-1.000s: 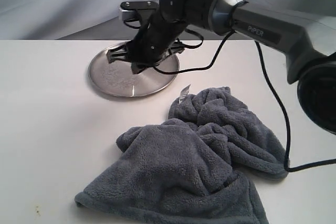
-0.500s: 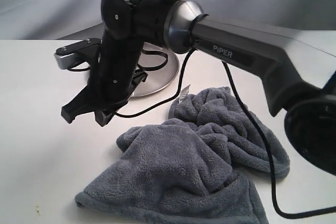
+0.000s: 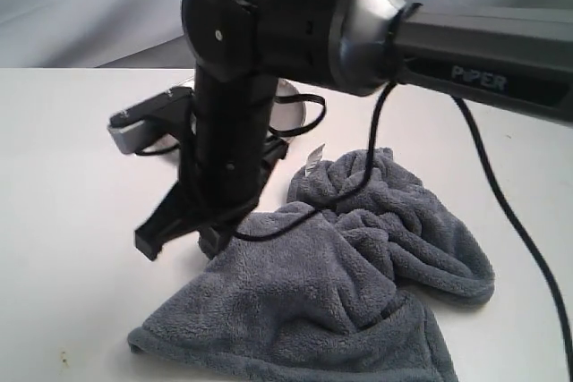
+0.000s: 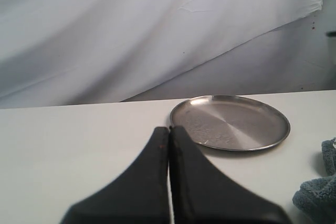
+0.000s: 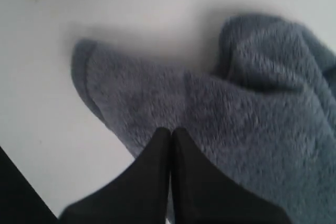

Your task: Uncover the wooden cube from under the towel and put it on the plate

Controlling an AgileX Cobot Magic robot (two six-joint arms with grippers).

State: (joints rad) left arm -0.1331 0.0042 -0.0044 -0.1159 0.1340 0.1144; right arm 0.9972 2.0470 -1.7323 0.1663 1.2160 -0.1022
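The grey towel (image 3: 358, 266) lies bunched on the white table, its white tag (image 3: 313, 160) at the far edge. No wooden cube shows in any view. My right gripper (image 3: 179, 241) hangs shut over the towel's left corner (image 5: 252, 108), fingertips (image 5: 170, 129) together and nothing between them. The steel plate (image 3: 292, 112) is mostly hidden behind the right arm. In the left wrist view the plate (image 4: 231, 121) is bare, and my left gripper (image 4: 169, 128) is held shut and empty well above the table. A bit of towel (image 4: 320, 195) shows at that view's edge.
The right arm's black cable (image 3: 501, 212) loops down over the towel's right side. A grey cloth backdrop (image 4: 157, 35) hangs behind the table. Bare white tabletop (image 3: 72, 221) spreads to the left of the towel.
The right arm has swung from above the plate toward the front, to over the towel's left corner, staying shut. The towel has not moved.
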